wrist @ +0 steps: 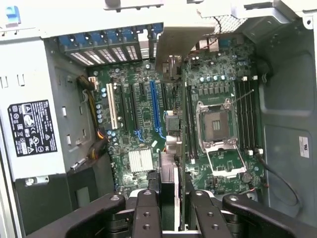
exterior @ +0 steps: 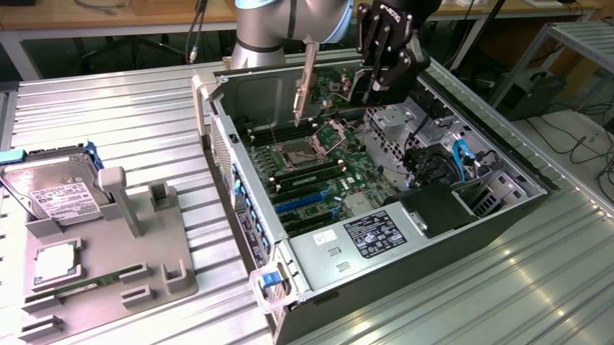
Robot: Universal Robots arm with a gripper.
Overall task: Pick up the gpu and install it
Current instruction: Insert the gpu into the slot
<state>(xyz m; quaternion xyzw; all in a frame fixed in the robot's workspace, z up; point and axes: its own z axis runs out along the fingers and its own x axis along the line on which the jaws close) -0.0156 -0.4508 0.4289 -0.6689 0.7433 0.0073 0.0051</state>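
Graphics card [exterior: 338, 85], clamped on edge in the hand [exterior: 372, 92], hanging above the motherboard [exterior: 363, 175] at the far end of the open computer case [exterior: 251, 92], not seated in any slot. Silver bracket [exterior: 307, 79] at the card's end toward the exterior view's left. Hand partly closed, fingers [wrist: 147, 210] pressing both faces of the card. Beneath, in the wrist view, long blue slot [wrist: 154, 106] and processor socket [wrist: 218, 121]. Beside the case, on the ribbed metal surface [exterior: 125, 115], grey holder [exterior: 144, 244] with hard drive [exterior: 48, 190] and memory stick [exterior: 82, 284].
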